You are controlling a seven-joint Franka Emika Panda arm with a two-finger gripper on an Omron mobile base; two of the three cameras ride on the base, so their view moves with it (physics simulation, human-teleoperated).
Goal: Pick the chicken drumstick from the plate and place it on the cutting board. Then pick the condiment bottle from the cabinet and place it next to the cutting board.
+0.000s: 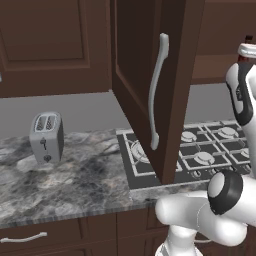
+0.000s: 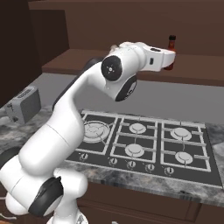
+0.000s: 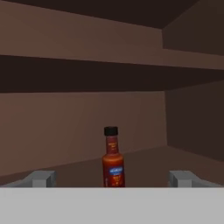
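The condiment bottle (image 3: 113, 158) stands upright in the lower centre of the hand view, between my fingertips (image 3: 40, 178), because my gripper (image 3: 111, 179) is wide open to take it.

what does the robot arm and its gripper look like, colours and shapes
The arm is made of thick, rounded, glossy white segments linked by dark grey to black joints, with round white caps ringed in dark at the joints. The hand is a white block. The gripper has two small, squarish grey finger tips. No loose cables are visible.
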